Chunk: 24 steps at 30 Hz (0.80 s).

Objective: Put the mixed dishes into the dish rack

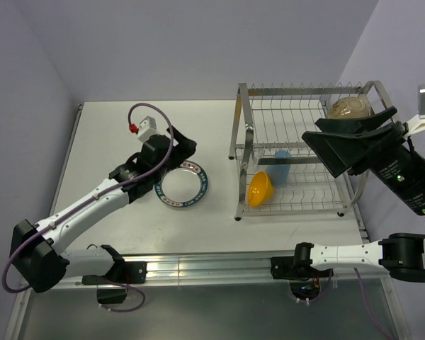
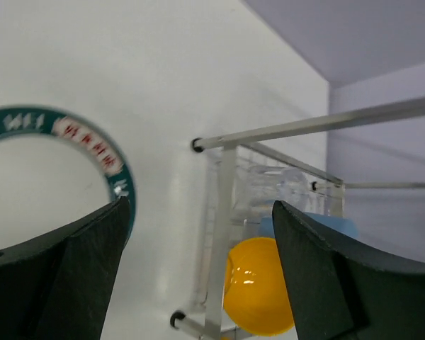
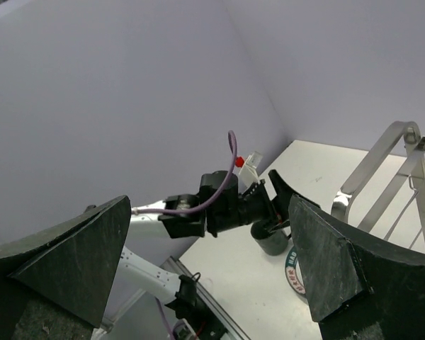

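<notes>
The white plate with a teal lettered rim (image 1: 185, 186) lies flat on the table. My left gripper (image 1: 173, 151) is open right over its far-left edge. In the right wrist view a dark mug (image 3: 272, 239) stands under the left gripper (image 3: 275, 212); it is hidden in the top view. The dish rack (image 1: 242, 152) holds the orange bowl (image 1: 260, 189) and the blue tumbler (image 1: 282, 167) on the lower tier, and the beige bowl (image 1: 350, 108) on top. A clear glass (image 2: 269, 185) shows faintly inside the rack. My right gripper (image 1: 320, 152) is open and empty, raised above the rack.
The table's right edge runs close beside the rack. A metal rail (image 1: 198, 268) runs along the near edge between the arm bases. Purple walls close in behind and on both sides. The left arm's purple cable (image 1: 159, 113) loops above its wrist.
</notes>
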Tool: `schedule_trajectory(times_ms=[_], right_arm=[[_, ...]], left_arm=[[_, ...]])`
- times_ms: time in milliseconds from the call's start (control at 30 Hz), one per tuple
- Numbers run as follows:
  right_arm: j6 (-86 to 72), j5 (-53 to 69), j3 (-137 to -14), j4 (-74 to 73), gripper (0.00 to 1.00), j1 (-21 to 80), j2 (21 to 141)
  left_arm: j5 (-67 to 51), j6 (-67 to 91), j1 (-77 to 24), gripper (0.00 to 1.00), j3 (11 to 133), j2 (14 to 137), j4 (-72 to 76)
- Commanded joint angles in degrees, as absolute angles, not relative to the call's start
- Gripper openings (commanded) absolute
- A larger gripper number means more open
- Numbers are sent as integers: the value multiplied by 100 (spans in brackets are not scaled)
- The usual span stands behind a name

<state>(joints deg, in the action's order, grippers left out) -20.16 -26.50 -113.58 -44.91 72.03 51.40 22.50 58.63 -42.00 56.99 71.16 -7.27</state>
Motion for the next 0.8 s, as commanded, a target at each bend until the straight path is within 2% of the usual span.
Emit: schedule_trajectory(times_ms=[0,33,167,500,633,767], right_arm=[[-2039,-2602,-11347,-4483,100,7233,5335],[-2039,-2567,-11312,-4387,100,7233,5344],[-2039,-2417,-11285,-4298,100,7233,5414],[-2276,-2241,-11171,-4341,100,7242,5467],[-2373,-2206,-11206,-4447,100,7233,5484],[-2434,-2145,-11153,-4438,100,7233,5458]], left_arm=[[2523,7449,-4148,86,6090,7119,-3617],[2453,7627,-4148,86,6117,7163,-4248],[1891,8182,-4157,88,5916,7129,-4798],[1195,9360,-3920,86,4562,6355,-4209],[2088,8931,-3806,86,5069,6319,-4779],[2399,7337,-3218,86,5877,6793,-5264]])
